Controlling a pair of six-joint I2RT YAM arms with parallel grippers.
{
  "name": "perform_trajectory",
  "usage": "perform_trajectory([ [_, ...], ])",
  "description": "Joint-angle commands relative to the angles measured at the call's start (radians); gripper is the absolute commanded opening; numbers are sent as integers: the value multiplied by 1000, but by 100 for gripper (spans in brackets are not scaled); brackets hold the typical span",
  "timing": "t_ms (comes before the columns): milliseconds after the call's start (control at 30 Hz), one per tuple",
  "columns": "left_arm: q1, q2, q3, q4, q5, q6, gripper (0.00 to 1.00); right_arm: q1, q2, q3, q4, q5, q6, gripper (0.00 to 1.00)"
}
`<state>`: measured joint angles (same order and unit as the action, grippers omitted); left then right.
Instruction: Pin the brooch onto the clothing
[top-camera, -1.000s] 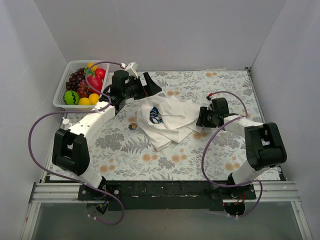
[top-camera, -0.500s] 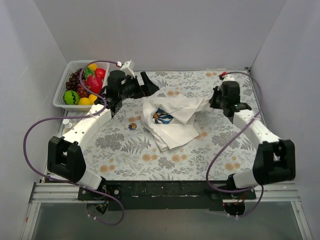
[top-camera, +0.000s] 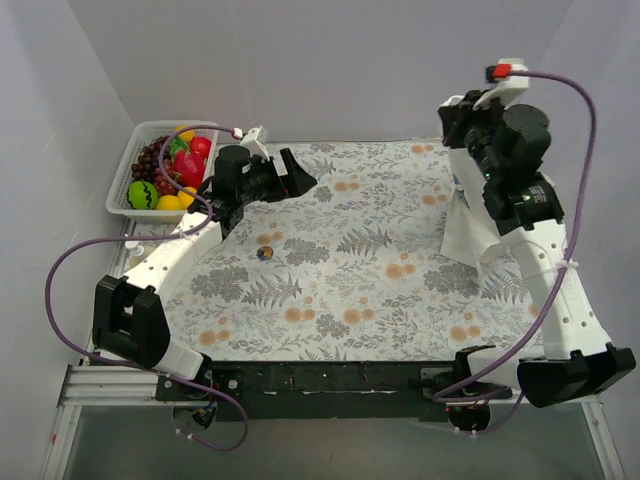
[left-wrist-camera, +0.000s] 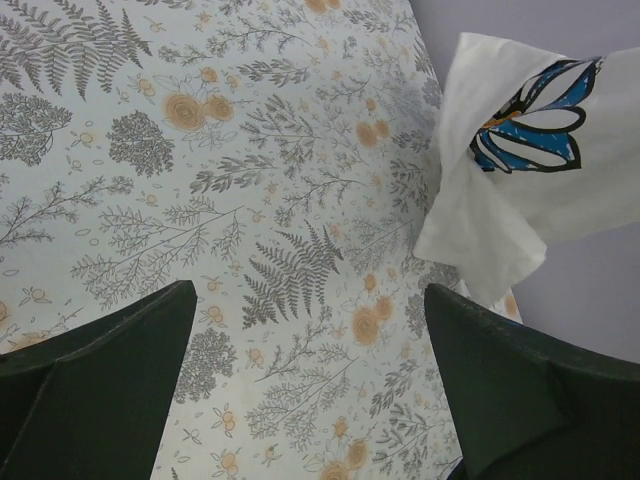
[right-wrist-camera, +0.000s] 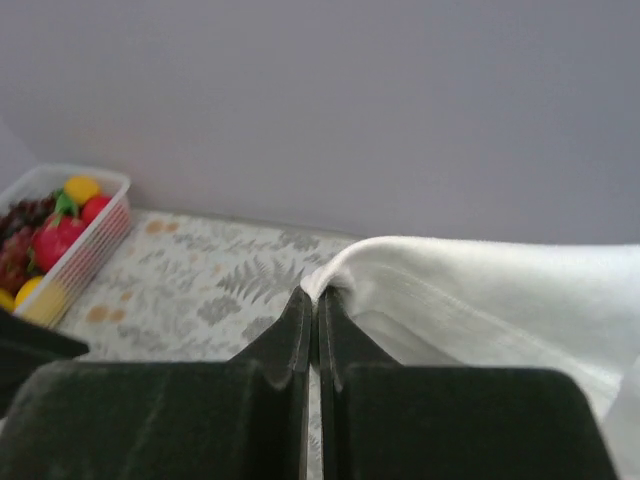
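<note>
The white T-shirt (top-camera: 468, 222) hangs in the air at the right, its lower end near the cloth-covered table. My right gripper (right-wrist-camera: 316, 297), raised high at the back right, is shut on a fold of the shirt (right-wrist-camera: 480, 290). In the left wrist view the shirt (left-wrist-camera: 500, 200) shows its blue flower print (left-wrist-camera: 530, 125). The brooch (top-camera: 264, 252), a tiny dark round button, lies alone on the table left of centre. My left gripper (top-camera: 300, 172) hovers open at the back left, beyond the brooch, with nothing between its fingers (left-wrist-camera: 110, 370).
A white basket (top-camera: 130, 165) of toy fruit stands at the back left corner, close to my left arm. A floral tablecloth (top-camera: 340, 270) covers the table. Grey walls enclose the back and both sides.
My right arm has swung up and to the back right, lifting the shirt off the middle of the table. The brooch stayed put and the left gripper barely moved.
</note>
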<state>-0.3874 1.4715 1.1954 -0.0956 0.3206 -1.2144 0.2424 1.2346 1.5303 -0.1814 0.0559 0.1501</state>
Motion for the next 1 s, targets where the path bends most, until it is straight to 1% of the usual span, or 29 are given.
perform_trajectory([
  [0, 2, -73, -37, 16, -38, -4, 98, 191, 19, -135, -56, -119, -47, 1],
  [33, 2, -77, -43, 14, -47, -4, 98, 284, 17, -169, -62, -108, -50, 1],
  [100, 2, -80, -54, 14, -78, -4, 98, 365, 20, -231, -55, -134, -43, 1],
  [133, 2, -82, -60, 11, -86, -1, 98, 432, 23, -296, -50, -175, -38, 1],
  [167, 2, -80, -60, 8, -95, 1, 98, 460, 28, -318, -47, -189, -38, 1],
  [200, 2, -80, -62, 5, -103, 3, 98, 481, 35, -340, -46, -197, -40, 4],
  [233, 2, -79, -66, 2, -110, 6, 98, 506, 35, -376, -32, -236, -40, 9],
  [267, 2, -74, -68, 4, -115, 12, 98, 509, 32, -392, -21, -254, -43, 21],
  [300, 2, -71, -68, 2, -115, 12, 98, 512, 16, -398, -9, -258, -40, 45],
  [333, 2, -66, -69, -1, -109, 15, 98, 512, 5, -398, 9, -240, -40, 53],
  [367, 2, -60, -71, 0, -107, 15, 98, 512, -4, -363, 10, -219, -44, 60],
  [400, 2, -57, -72, -1, -104, 15, 98, 512, -20, -337, 13, -196, -43, 70],
  [433, 2, -56, -72, -1, -97, 12, 98, 514, -26, -297, 19, -174, -43, 73],
  [467, 2, -56, -79, 0, -92, 7, 98, 512, -29, -215, 23, -168, -41, 77],
  [533, 2, -62, -91, 7, -89, 0, 98, 512, -26, -124, 40, -182, 12, 92],
  [567, 2, -68, -108, 13, -84, -2, 98, 512, -21, -86, 51, -189, 38, 92],
  [600, 2, -77, -115, 17, -81, -8, 98, 512, -6, 7, 46, -189, 58, 92],
  [700, 1, -94, -158, 31, -78, -20, 98, 512, 17, 126, 23, -203, 164, 93],
  [767, 2, -102, -175, 39, -77, -23, 98, 512, 9, 137, 26, -202, 218, 93],
  [833, 2, -100, -204, 51, -75, -36, 98, 511, -18, 110, 51, -186, 239, 93],
  [967, 1, -76, -215, 63, -66, -46, 98, 512, -56, 77, 72, -202, 246, 93],
])
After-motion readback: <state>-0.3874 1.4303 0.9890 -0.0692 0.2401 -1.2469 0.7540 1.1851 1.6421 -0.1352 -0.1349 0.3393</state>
